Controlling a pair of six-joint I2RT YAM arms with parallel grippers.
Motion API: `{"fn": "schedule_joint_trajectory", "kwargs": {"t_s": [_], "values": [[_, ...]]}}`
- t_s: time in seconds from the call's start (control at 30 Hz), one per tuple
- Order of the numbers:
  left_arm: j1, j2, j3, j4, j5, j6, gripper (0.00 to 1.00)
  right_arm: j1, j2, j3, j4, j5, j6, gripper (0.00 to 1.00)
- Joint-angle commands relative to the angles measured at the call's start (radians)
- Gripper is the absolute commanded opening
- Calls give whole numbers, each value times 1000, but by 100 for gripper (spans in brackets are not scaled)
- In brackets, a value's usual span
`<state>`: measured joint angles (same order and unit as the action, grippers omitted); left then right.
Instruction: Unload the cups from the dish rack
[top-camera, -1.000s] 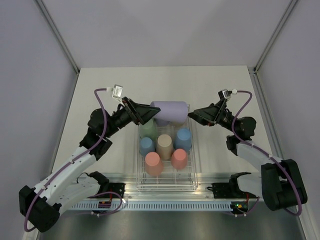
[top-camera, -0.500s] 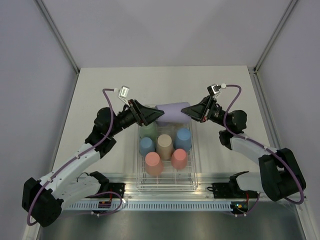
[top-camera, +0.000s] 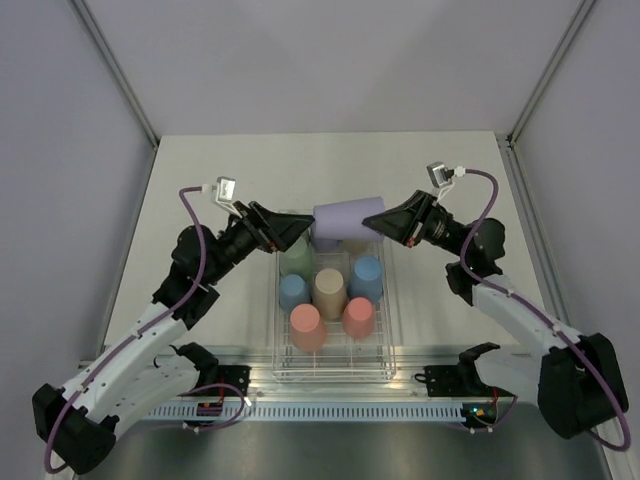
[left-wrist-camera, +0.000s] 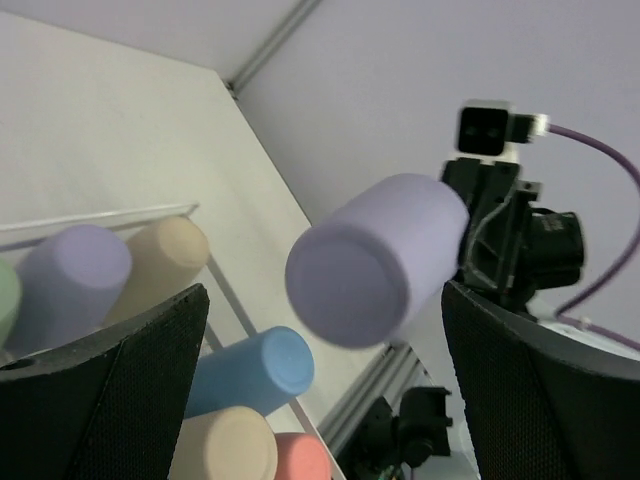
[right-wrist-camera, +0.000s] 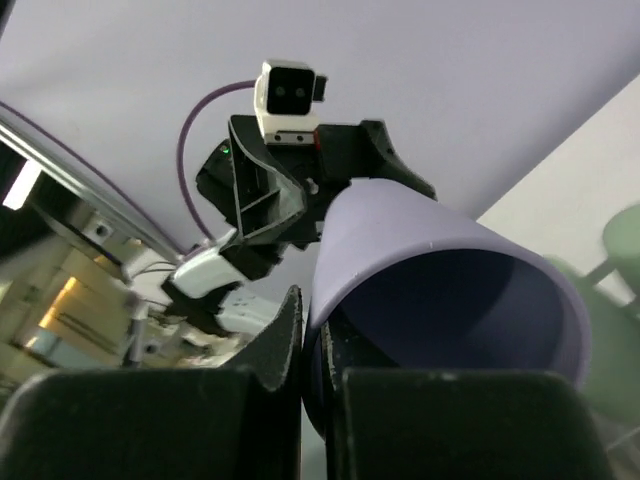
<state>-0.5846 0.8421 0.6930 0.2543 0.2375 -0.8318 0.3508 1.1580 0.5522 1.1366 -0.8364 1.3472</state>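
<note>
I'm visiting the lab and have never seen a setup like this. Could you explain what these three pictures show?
These are two robot arms bolted at the near edge of a table. The wide picture looks down from above. The other two come from small cameras, one on each wrist. A clear dish rack sits between the arms, with pastel cups standing bottoms-up in it. The right arm holds a lilac cup sideways above the rack, its jaws pinching the rim. The left arm faces the cup's closed end with its jaws wide open, not touching it.
</note>
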Motion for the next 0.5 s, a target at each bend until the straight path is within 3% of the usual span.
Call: {"fn": "schedule_joint_trajectory", "kwargs": {"t_s": [0.0, 0.07, 0.1, 0.17, 0.3, 0.47], "values": [[-1, -75, 53, -122, -170, 117, 100, -1, -159, 158, -575, 133, -501, 1], [-1, -95, 66, -170, -214, 152, 100, -1, -166, 301, -851, 268, -760, 1], [-1, -97, 71, -190, -225, 166, 100, 0, -118, 368, -1114, 348, -839, 1], [-1, -101, 76, -243, -260, 189, 100, -1, -20, 601, -1461, 633, -958, 1], [-1, -112, 74, -308, -276, 206, 100, -1, 323, 969, -1775, 968, -1051, 1], [-1, -121, 83, -372, -285, 223, 100, -12, 636, 1449, -2013, 1080, -1089, 1]]}}
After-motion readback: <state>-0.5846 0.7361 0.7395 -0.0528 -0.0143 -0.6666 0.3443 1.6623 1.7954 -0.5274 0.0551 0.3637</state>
